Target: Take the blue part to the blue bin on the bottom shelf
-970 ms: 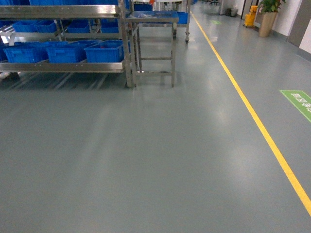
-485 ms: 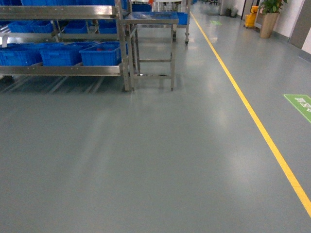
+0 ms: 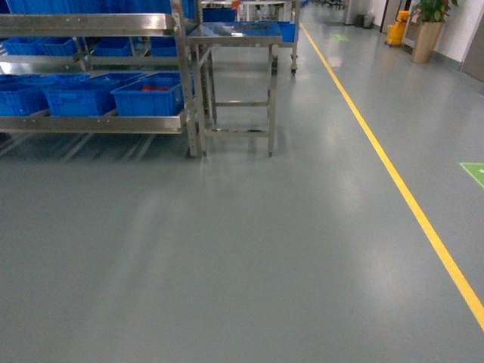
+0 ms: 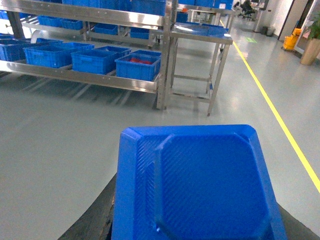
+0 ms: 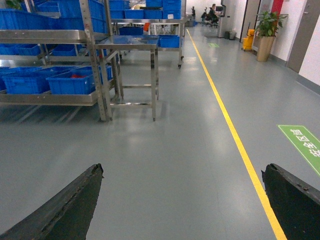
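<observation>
While its 2 black fingers clamped the blue part, a smooth rounded block, the left gripper pointed at the steel rack. The right gripper gaped wide. Blue bins lined the bottom shelf, beside a steel table on grey floor.

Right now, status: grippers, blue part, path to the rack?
Left gripper shut on blue part. Right gripper open, nothing in it. Rack ahead left, blue bins on bottom shelf. Bare floor between, nothing in the way.
</observation>
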Controlling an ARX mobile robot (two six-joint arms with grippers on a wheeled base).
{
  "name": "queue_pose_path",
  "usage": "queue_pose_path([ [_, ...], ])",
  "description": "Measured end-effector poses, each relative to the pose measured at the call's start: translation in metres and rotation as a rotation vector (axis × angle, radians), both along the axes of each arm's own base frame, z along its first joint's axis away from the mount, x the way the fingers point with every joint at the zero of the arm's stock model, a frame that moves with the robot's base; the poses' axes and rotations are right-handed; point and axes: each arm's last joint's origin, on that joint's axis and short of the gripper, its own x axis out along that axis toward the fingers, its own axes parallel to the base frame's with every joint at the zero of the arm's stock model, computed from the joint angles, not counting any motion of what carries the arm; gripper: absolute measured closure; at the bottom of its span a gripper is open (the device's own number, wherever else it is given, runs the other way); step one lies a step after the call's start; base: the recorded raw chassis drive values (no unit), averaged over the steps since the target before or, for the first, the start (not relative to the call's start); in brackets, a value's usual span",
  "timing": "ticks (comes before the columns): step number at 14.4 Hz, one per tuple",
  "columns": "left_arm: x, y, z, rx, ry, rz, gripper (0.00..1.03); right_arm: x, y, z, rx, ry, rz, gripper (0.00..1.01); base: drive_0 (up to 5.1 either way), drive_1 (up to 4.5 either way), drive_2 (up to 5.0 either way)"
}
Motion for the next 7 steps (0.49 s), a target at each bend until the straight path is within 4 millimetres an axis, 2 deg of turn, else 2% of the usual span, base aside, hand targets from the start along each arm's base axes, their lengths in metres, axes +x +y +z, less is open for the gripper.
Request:
queue_pose_path([
  [7, 0.0, 0.0, 0.0, 0.0, 0.0, -0.001, 0.6, 0.0, 0.0, -0.0006, 0.0, 0.006, 0.0, 0.03, -0.1, 4.01, -4.2],
])
